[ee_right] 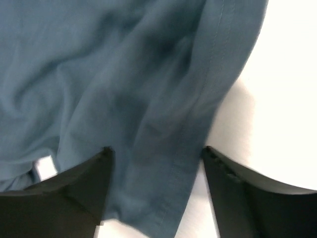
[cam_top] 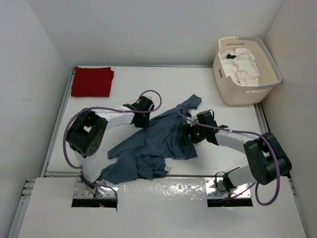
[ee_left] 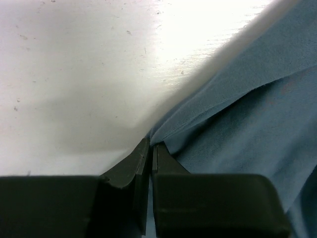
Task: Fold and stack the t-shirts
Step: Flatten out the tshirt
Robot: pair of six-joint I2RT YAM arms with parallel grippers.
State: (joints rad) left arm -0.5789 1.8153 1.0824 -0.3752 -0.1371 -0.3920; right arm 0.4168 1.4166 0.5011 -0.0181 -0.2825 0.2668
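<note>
A slate blue-grey t-shirt (cam_top: 158,141) lies crumpled in the middle of the table. My left gripper (cam_top: 144,118) sits at its upper left edge. In the left wrist view that gripper (ee_left: 152,146) is shut on a fold of the blue-grey t-shirt (ee_left: 247,109), with cloth showing between the fingers. My right gripper (cam_top: 188,138) is over the shirt's right side. Seen from the right wrist, it (ee_right: 156,148) stands open, straddling a hemmed edge of the t-shirt (ee_right: 148,89). A red t-shirt (cam_top: 92,81) lies folded at the far left corner. A white t-shirt (cam_top: 242,64) is bunched inside the basket.
The cream laundry basket (cam_top: 247,94) stands at the far right corner of the white table (cam_top: 148,79). Grey walls close in on the left, back and right. Purple cables loop over both arms.
</note>
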